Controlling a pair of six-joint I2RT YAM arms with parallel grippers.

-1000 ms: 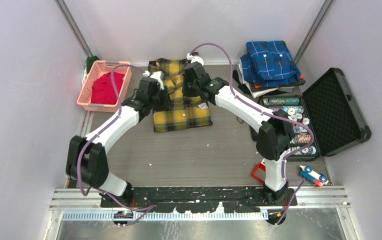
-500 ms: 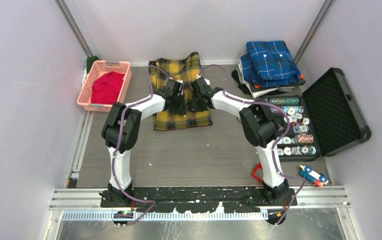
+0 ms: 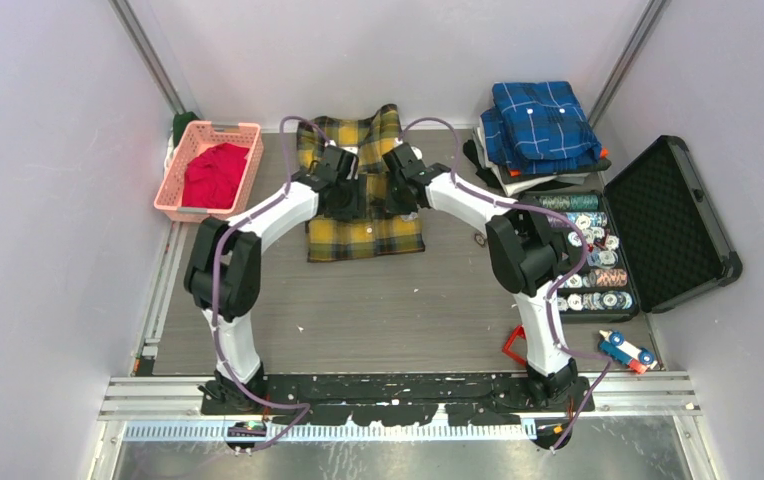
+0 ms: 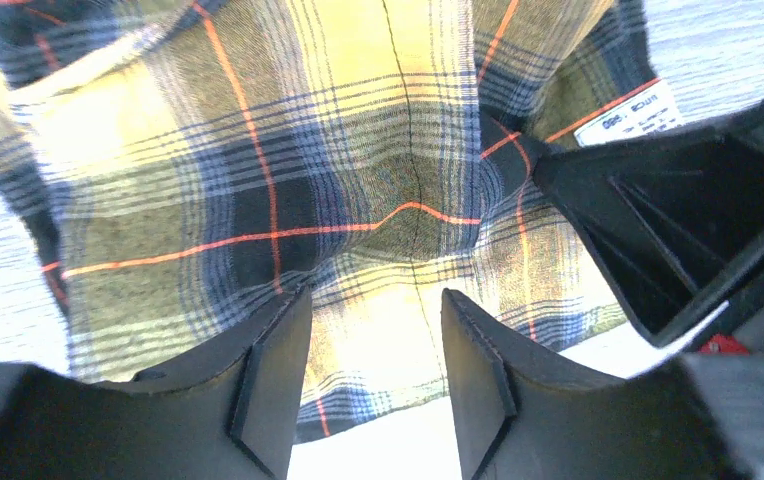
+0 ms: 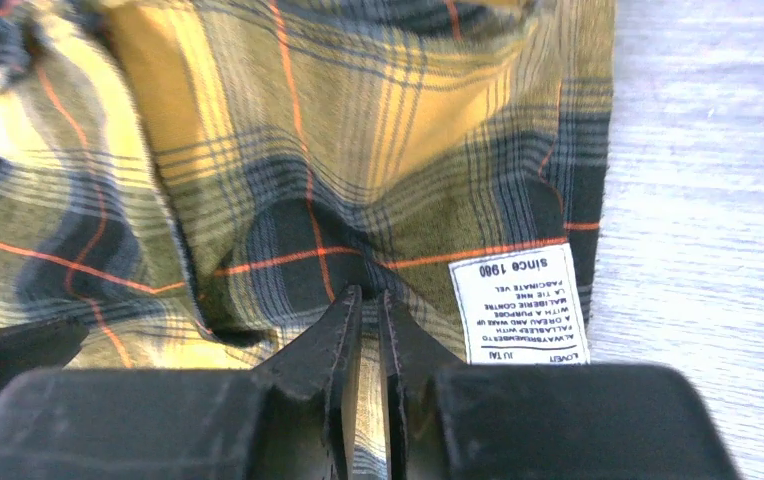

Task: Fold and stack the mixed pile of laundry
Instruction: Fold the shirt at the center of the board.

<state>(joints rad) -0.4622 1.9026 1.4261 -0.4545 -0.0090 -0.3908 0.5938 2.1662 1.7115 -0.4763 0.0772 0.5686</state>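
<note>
Shows the yellow-and-black plaid shirt [image 3: 363, 235] lying on the grey tabletop [image 3: 408, 300] at the far middle, rumpled under both arms. Holds the left end effector [image 4: 376, 300] wide apart close over the cloth, straddling a stretch of plaid without closing on it; cannot tell whether the fingertips touch the fabric. Pinches the shirt with the right end effector [image 5: 368, 295], its fingers drawn to a narrow slit, with creases in the fabric running in toward the tips. Places that pinch just beside a white care label [image 5: 518, 305] at the shirt's edge, with bare tabletop past the label. Sets the two end effectors near each other over the shirt's middle in the overhead view. Shows the red T-shirt [image 3: 213, 172] bunched inside the pink lattice basket [image 3: 173, 190] at the far left, well apart from the plaid shirt. Shows a folded blue plaid shirt [image 3: 543, 125] atop a stack at the far right, with an open black case [image 3: 673, 225] beside it.
</note>
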